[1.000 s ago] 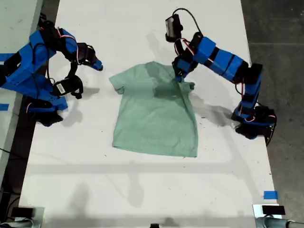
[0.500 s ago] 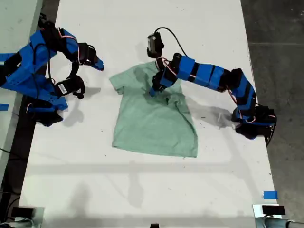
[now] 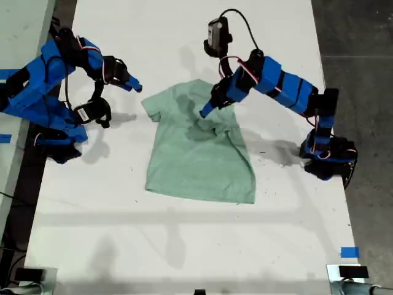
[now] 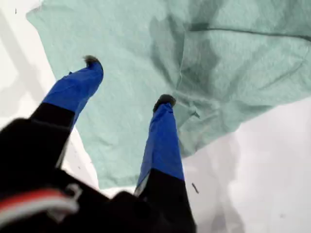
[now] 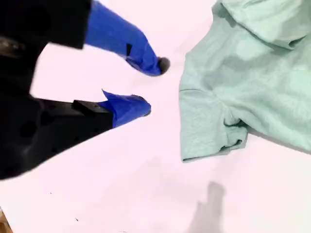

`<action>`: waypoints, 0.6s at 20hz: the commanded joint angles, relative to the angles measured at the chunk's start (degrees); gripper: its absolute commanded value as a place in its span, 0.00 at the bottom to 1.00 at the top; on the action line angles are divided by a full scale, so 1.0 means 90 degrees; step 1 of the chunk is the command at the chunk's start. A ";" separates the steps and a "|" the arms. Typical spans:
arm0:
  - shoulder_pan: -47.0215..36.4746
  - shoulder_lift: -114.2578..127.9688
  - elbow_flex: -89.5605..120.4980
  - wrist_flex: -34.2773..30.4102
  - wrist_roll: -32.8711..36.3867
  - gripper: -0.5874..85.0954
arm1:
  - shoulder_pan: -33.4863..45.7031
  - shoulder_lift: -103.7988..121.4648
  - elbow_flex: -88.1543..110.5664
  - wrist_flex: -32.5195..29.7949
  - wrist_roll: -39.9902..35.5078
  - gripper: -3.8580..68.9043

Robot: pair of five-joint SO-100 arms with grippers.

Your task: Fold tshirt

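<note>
My first gripper [image 4: 127,80] hangs spread and empty over the tshirt [image 3: 199,147], which lies mid-desk [image 3: 184,246], one sleeve bunched inward; my second gripper [image 5: 154,87] hovers apart-jawed, holding nothing, over bare desk beside the other sleeve.

The tshirt [image 3: 199,147] is soft, matt, wrinkled cloth on a smooth white table [image 3: 184,246].
</note>
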 commanded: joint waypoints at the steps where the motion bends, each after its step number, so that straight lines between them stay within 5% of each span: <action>1: -0.0283 -0.0205 -0.0303 0.0049 0.0225 0.29 | -0.0215 0.1104 0.0410 0.0088 0.0088 0.36; 6: -0.0742 -0.0977 -0.0371 -0.0107 0.0635 0.39 | -0.0527 0.1816 0.1133 0.0049 0.0352 0.33; 12: -0.1104 -0.1758 -0.0215 -0.0459 0.0908 0.39 | -0.0645 0.2520 0.1904 -0.0039 0.0547 0.31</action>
